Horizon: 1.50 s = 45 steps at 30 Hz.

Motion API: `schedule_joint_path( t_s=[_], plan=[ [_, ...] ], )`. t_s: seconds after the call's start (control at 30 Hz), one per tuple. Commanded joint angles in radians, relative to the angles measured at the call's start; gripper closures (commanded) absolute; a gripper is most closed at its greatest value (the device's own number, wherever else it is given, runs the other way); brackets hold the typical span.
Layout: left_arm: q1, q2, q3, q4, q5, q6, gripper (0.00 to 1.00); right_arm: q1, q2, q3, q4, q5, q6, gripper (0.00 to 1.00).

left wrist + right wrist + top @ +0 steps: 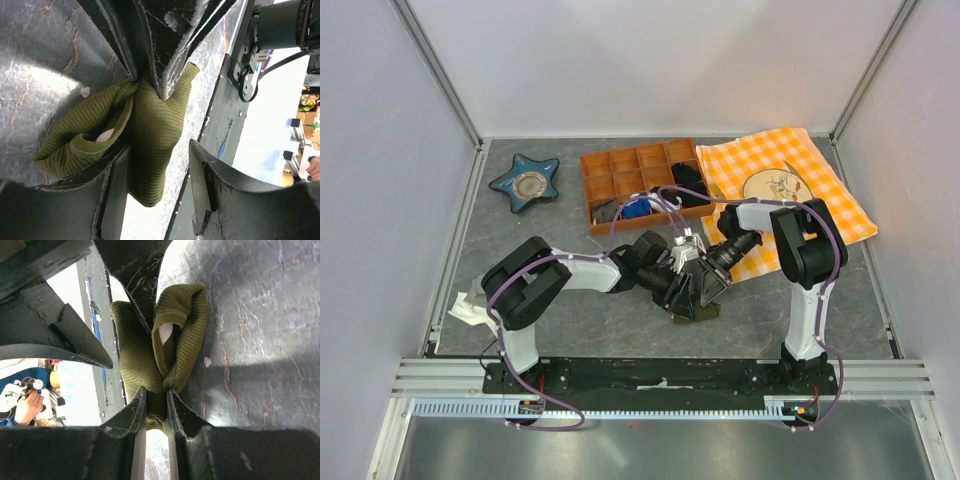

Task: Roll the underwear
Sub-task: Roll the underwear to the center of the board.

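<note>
**A:** Where the two arms meet near the front of the table (260, 340), what is that bundle made of?

**B:** Soft ribbed knit, olive green. That is the underwear (187, 335), bunched into a thick doubled fold, with a stitched hem curling round a small cream-white patch inside. It lies on the bare table, a grey stone-look surface with pale veins and a dull sheen, on the near side of the tray.

**A:** Who has hold of it?

**B:** The right gripper (156, 394). Its two black fingers, scuffed and wedge-shaped, stand almost together, with a narrow pinch of the green cloth between their tips. The left gripper (155, 155) is spread wide over the bundle. One of its fingers lies against the cloth's edge, the other is clear of it on the far side, and nothing is clamped.

**A:** And the containers?

**B:** An orange-brown tray (586, 190) of small square compartments sits behind the arms. A black garment (690, 182) fills compartments at its right end. A blue garment (638, 208) sits in the front row, and a dark grey one (605, 212) is beside that, at the front left corner.

**A:** Anything else holding something?

**B:** A glossy blue star-shaped dish (502, 186) has a pale round centre, but I cannot tell what that is. To the right, a round cream plate (755, 185) rests on an orange-and-white checked cloth (830, 200).
</note>
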Motion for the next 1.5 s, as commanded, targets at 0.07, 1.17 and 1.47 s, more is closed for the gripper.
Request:
schedule_joint_path(
  t_s=[0.07,1.17,1.47],
  plan=[
    [0.02,-0.069,-0.065,0.096,-0.3,0.009,0.41,0.084,-0.001,-0.022,-0.029,0.07,-0.111,0.81],
    [0.057,-0.346,-0.249,0.104,-0.407,0.002,0.37,0.007,-0.065,-0.024,-0.036,-0.013,-0.157,0.81],
    [0.075,-0.449,-0.298,0.102,-0.412,-0.034,0.35,-0.008,-0.105,-0.021,-0.037,-0.034,-0.166,0.81]
  ],
)
